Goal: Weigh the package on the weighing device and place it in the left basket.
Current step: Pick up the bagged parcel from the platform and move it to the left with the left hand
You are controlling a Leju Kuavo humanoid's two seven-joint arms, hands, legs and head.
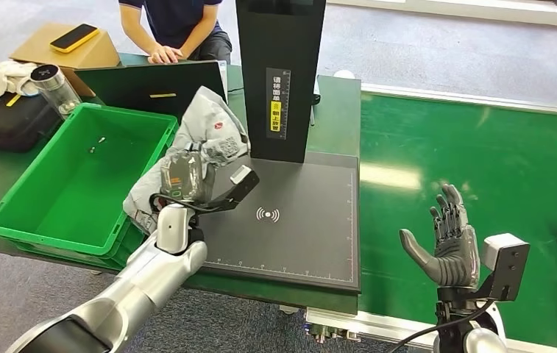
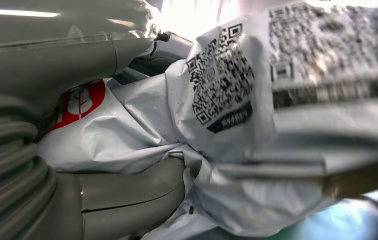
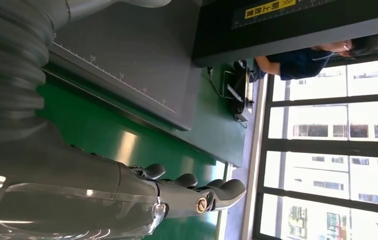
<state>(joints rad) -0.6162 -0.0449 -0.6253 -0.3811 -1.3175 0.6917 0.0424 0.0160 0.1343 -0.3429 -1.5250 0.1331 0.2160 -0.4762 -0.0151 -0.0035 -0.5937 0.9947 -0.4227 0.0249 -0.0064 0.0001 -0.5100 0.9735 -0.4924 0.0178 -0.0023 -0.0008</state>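
Grey plastic package (image 1: pixel 205 136) sits clamped in the left hand (image 1: pixel 183 180), raised between the green basket (image 1: pixel 10 213) at nine o'clock and the scale's black column (image 1: pixel 279 73) at three, probably touching neither. Right hand (image 1: pixel 448 246) hovers, fingers apart, over bare green belt (image 1: pixel 481 162).

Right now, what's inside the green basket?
The green basket holds just a couple of tiny bits on its floor. The grey package in the left hand covers part of its right side.
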